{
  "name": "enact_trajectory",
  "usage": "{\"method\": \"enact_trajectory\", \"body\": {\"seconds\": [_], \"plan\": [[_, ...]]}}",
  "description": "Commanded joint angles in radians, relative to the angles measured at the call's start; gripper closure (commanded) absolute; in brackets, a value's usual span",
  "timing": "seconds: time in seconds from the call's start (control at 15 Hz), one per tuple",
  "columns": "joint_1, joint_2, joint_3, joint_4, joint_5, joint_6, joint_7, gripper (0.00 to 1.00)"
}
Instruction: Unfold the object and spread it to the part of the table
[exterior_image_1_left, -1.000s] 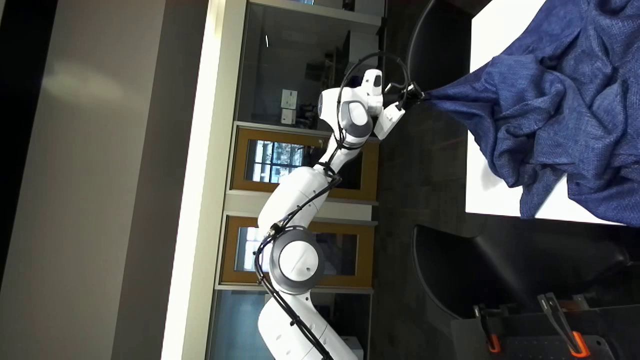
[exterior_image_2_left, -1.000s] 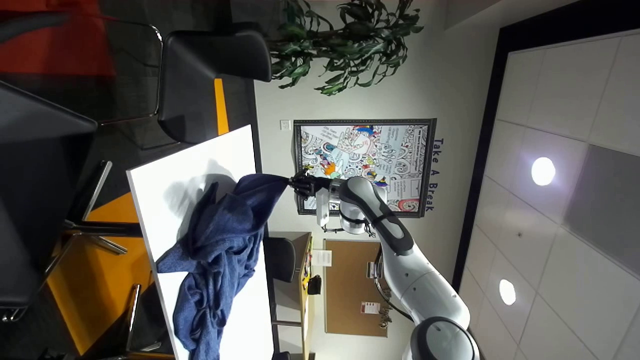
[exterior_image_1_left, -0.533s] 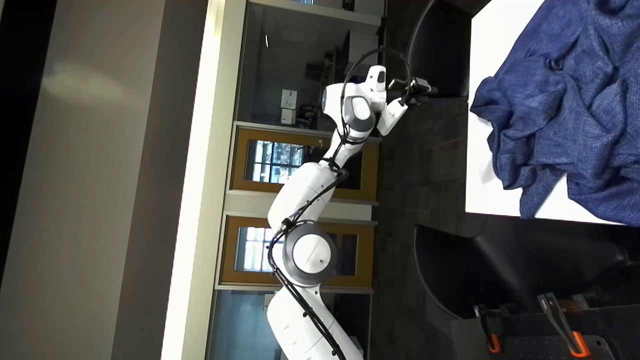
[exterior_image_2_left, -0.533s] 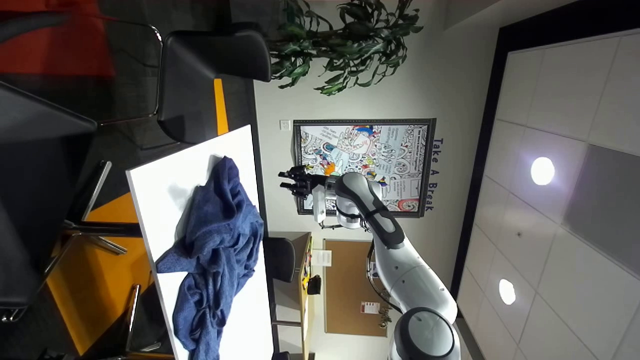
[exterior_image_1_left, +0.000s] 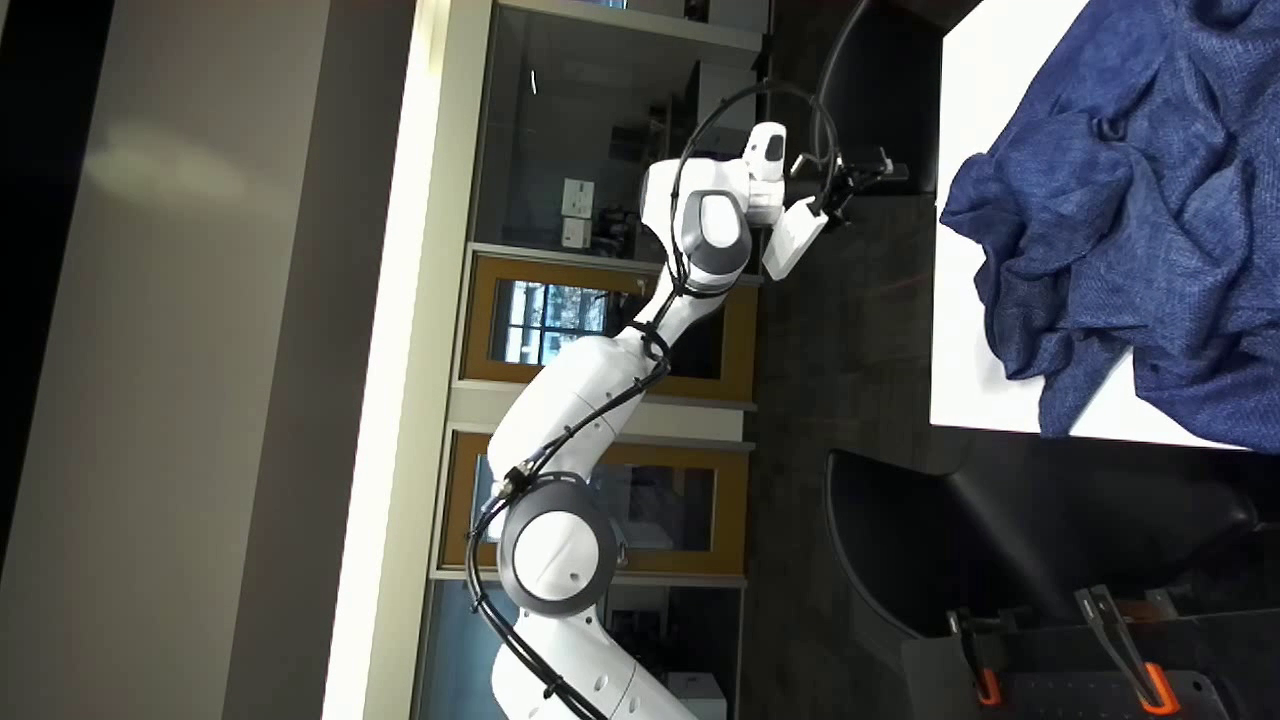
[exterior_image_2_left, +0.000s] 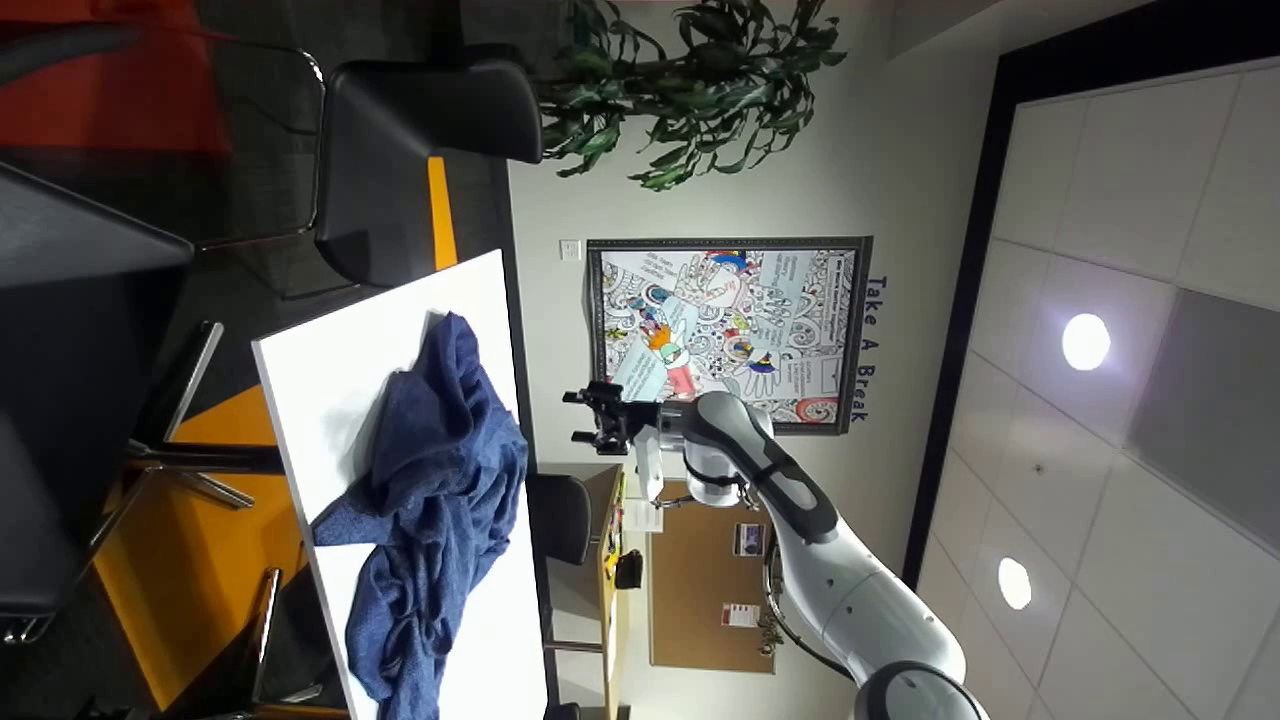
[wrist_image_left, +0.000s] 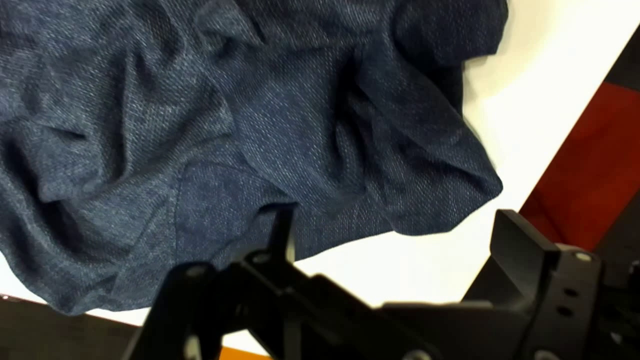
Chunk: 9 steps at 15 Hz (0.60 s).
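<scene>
The large, soft, mottled dark blue cloth (exterior_image_2_left: 445, 480) lies heaped in thick folds on the plain white rectangular surface (exterior_image_2_left: 505, 620), and runs out of frame in both exterior views. In an exterior view, 1 narrow flap (exterior_image_2_left: 345, 522) of it reaches the surface's long edge. The black 2-fingered gripper (exterior_image_2_left: 577, 417) hangs over the cloth, well apart from it, its fingers pointing down and spread wide with nothing between them. In the wrist view, 1 finger shows against the cloth's margin and the other against white surface.

The step in hand looks to be choosing where to take hold, with the unfolding only partly done: much of the fabric is bunched rather than flat.

The next move probably calls for lowering the gripper onto a free edge, not the middle of the heap. The pointed corner (wrist_image_left: 450, 190) in the wrist view seems a fair choice, as it lies beside uncovered white. The fingers should straddle the hem, pinch 1 layer if possible, lift a little and draw it outward slowly, so the folds pay out instead of the whole heap sliding. How the layers run under that corner is hidden.
</scene>
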Motion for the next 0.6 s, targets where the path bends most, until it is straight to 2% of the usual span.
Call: {"method": "enact_trajectory", "body": {"seconds": [0.0, 0.33, 0.53], "plan": [[-0.025, -0.167, -0.009, -0.246, -0.012, 0.008, -0.053, 0.0], [-0.071, -0.283, -0.043, -0.512, -0.013, 0.105, -0.123, 0.0], [-0.094, -0.316, -0.084, -0.685, -0.041, 0.226, -0.145, 0.0]]}}
